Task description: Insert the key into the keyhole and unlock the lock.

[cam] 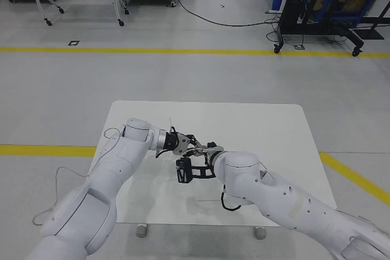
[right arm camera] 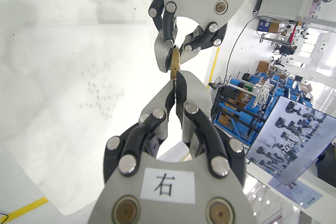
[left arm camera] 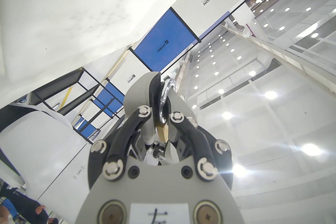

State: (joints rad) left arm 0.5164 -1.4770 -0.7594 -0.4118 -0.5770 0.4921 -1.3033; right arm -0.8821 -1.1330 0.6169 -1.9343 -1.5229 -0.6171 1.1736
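1. Two hands meet above the worktop (cam: 260,123). My left hand (left arm camera: 164,84) is clamped on the lock (left arm camera: 163,104).
2. My right hand (right arm camera: 175,78) is closed on a thin silvery strip, which I judge to be the key (right arm camera: 172,77). It touches the lock's end.
3. Lock: rigid, dense and smooth. I expect it to swivel under torque, so I grip its flat faces.
4. Key: light, stiff and thin. I pinch its flat head and would turn it gently.
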